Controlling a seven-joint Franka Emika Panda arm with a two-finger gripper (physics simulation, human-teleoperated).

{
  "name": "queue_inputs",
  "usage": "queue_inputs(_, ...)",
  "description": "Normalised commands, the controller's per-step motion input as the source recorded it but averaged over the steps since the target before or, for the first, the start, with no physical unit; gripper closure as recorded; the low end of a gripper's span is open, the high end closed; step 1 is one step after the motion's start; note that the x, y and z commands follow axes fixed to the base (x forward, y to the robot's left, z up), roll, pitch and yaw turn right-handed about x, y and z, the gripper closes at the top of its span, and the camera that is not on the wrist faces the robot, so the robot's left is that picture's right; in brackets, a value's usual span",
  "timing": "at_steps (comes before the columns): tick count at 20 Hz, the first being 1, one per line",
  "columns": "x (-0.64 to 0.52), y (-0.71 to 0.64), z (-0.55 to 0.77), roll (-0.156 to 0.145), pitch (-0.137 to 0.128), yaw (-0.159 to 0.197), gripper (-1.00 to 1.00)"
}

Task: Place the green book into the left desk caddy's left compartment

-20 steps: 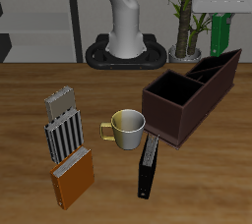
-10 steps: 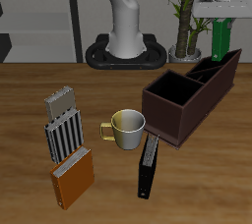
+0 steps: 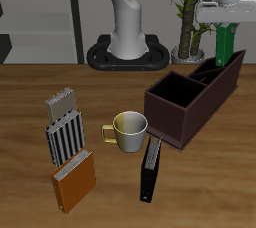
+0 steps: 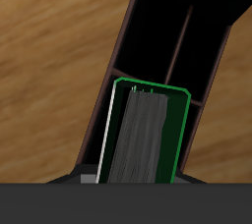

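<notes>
The green book (image 3: 225, 45) hangs upright in my gripper (image 3: 224, 22), which is shut on its top edge, above the taller, far end of the left desk caddy (image 3: 186, 107). The book's lower edge sits just above the left compartment (image 3: 216, 73) with its slanted dividers. In the wrist view the green book (image 4: 146, 135) fills the space below the fingers, and the dark caddy sections (image 4: 187, 41) lie beneath it. The fingers themselves show as a dark band across the bottom, in front of the book.
A cream mug (image 3: 127, 132) stands to the left of the caddy's near end. A black book (image 3: 150, 168) lies near the front edge. An orange book (image 3: 74, 180), a striped book (image 3: 65, 135) and a grey one (image 3: 60, 102) lie in a row beside the mug. A plant (image 3: 187, 17) stands behind.
The gripper with the green book has moved almost straight down toward the caddy. Nothing else moved.
</notes>
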Motion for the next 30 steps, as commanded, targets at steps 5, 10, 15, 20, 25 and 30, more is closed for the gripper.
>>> queue_inputs(5,0.02,0.02,-0.09,0.004,0.017,-0.003,1.0)
queue_inputs(10,-0.01,0.1,-0.13,0.027,0.012,0.01,1.0)
queue_inputs(15,0.05,0.03,-0.14,0.005,0.027,-0.003,1.0)
queue_inputs(20,0.03,0.04,-0.11,0.023,0.02,-0.001,1.0)
queue_inputs(25,0.12,0.0,-0.22,-0.007,0.03,0.012,1.0)
queue_inputs(30,0.11,0.03,-0.26,0.012,0.067,-0.001,1.0)
